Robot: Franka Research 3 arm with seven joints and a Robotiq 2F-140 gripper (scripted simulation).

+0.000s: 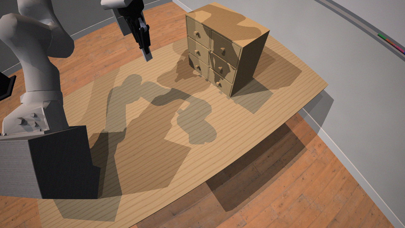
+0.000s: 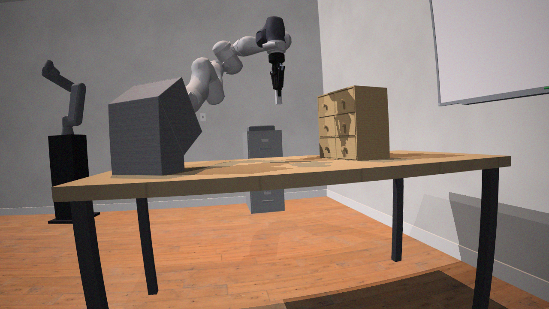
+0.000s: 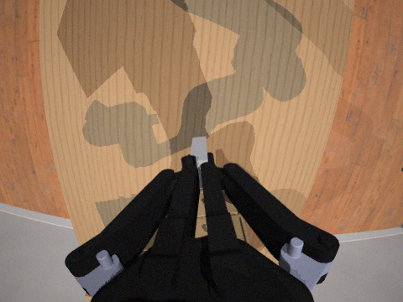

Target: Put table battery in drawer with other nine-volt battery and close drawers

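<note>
The small wooden chest (image 1: 252, 59) (image 2: 372, 122) stands upright on the table (image 1: 243, 133) (image 2: 230, 183) (image 3: 290, 138). Its several knobbed drawers in two columns all look pushed in, and their contents are hidden. My gripper (image 1: 147, 56) (image 2: 278, 98) (image 3: 200, 148) is shut, with nothing between its light grey fingertips. It points down, high above the table, in front of the chest and apart from it. In the wrist view the chest is mostly hidden behind the fingers. I see no nine-volt battery in any view.
The arm's grey base block (image 1: 65, 164) (image 2: 134, 138) stands at the table's other end. A grey filing cabinet (image 2: 264, 143) stands on the floor behind the table. A wall with a whiteboard (image 2: 491, 49) is beyond the chest. Arm shadows cross the table top.
</note>
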